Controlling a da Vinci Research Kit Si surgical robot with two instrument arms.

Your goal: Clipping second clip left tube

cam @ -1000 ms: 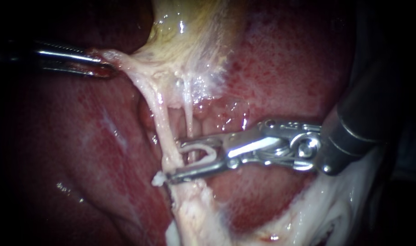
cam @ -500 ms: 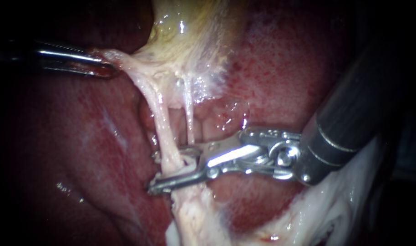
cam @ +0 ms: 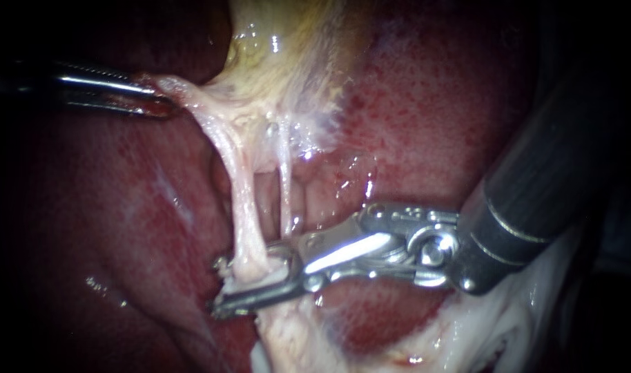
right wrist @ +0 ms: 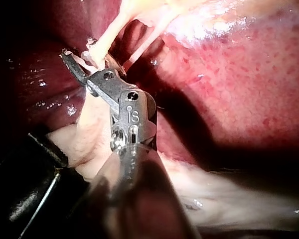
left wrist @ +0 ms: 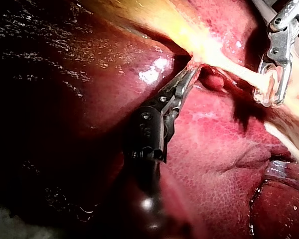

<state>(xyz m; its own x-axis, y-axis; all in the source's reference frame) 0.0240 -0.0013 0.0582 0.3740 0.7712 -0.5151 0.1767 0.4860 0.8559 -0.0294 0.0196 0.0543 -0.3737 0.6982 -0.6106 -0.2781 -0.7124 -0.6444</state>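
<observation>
Though half-hidden, right instrument seemingly holds open clip around left tube.

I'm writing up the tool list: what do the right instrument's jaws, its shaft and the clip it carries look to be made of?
On the right instrument, the jaws look like bare metal, probably polished steel: silvery, with bright glints. The shaft is dark and matt, perhaps coated or plastic; the look leaves it open. The clip is white and dull, so likely plastic rather than metal.

small stamped mark on right instrument body, reads "IS"; nothing else legible.
</observation>
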